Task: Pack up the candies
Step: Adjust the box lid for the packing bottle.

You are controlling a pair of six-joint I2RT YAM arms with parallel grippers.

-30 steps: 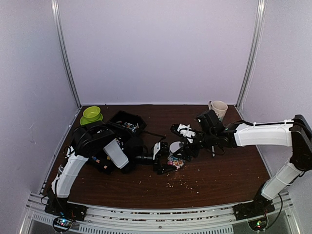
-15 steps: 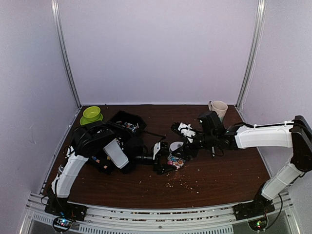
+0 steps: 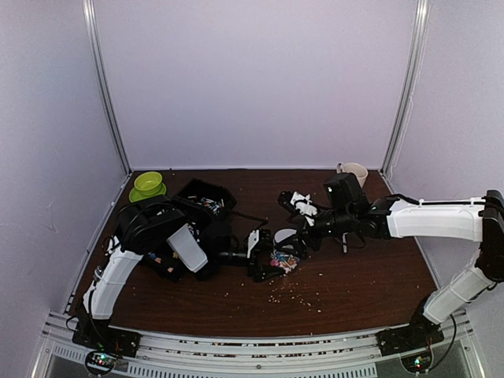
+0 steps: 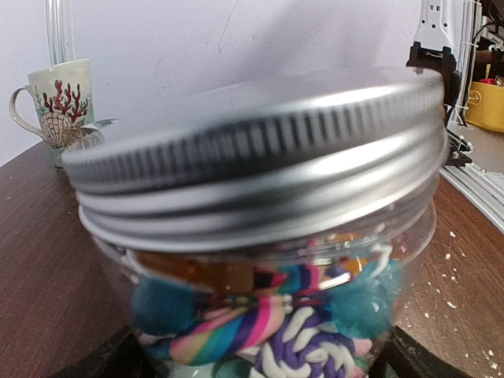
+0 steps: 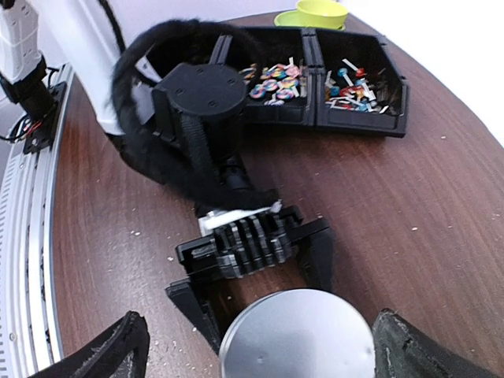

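Though candies (image 4: pixel 236 324) jumbled, jar (image 4: pixel 260 224) upright.

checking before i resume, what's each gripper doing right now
left gripper: closed on the jar of candies
right gripper: open, holding nothing, above the jar's lid

R gripper (image 3: pixel 298 236) has spread its jaws wider over the last 1 s; its 2 fingers now stand clear on either side of the lid (image 5: pixel 295 339), not touching it. R arm (image 3: pixel 433 219) has drawn back a bit toward the rear right, and its wrist now covers the lower part of the mug (image 3: pixel 356 170), which showed whole before.
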